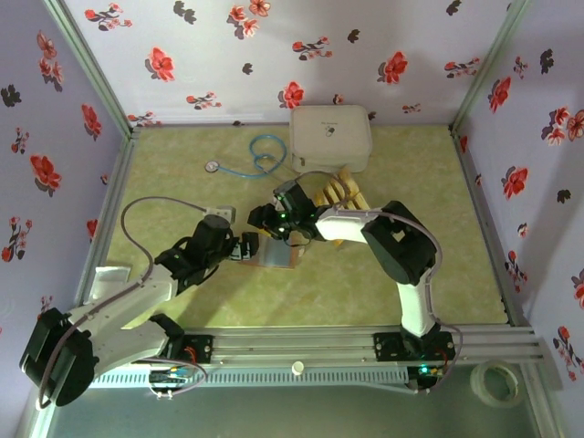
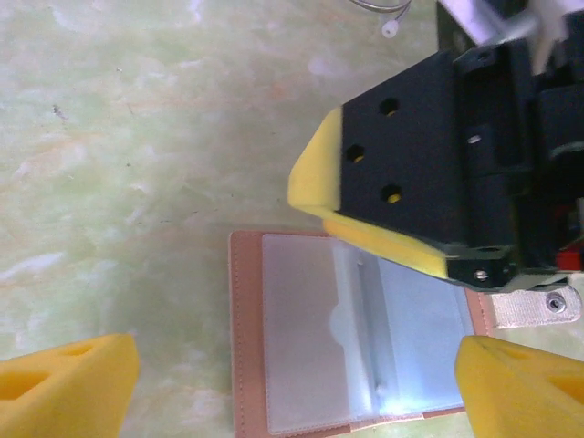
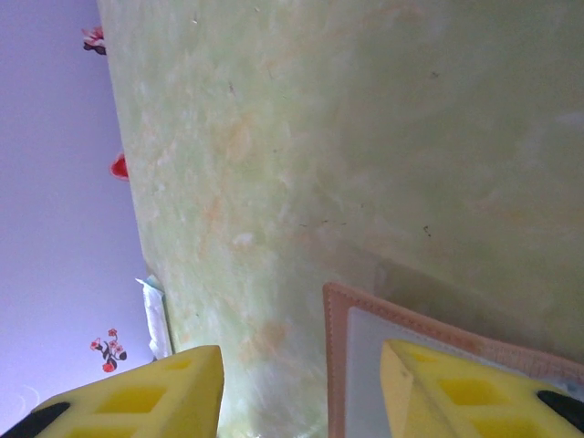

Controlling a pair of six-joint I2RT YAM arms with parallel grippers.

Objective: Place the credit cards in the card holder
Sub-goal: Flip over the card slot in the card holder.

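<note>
Arms: I count two, the left arm [image 1: 128,310] and the right arm [image 1: 406,251].
Grippers: two, the left gripper [image 1: 246,248] and the right gripper [image 1: 265,226].
Yellow finger pads [image 3: 155,401]: two per gripper, so I log four.
Card holder [image 2: 310,356]: one.
Clear pockets [image 2: 301,301] on its open face: I see two, side by side.
Credit cards [image 1: 338,193]: none that I can make out.
White case [image 1: 330,137]: one.
Stethoscope [image 1: 260,157]: one.
Tape roll [image 1: 495,383]: one.
</note>
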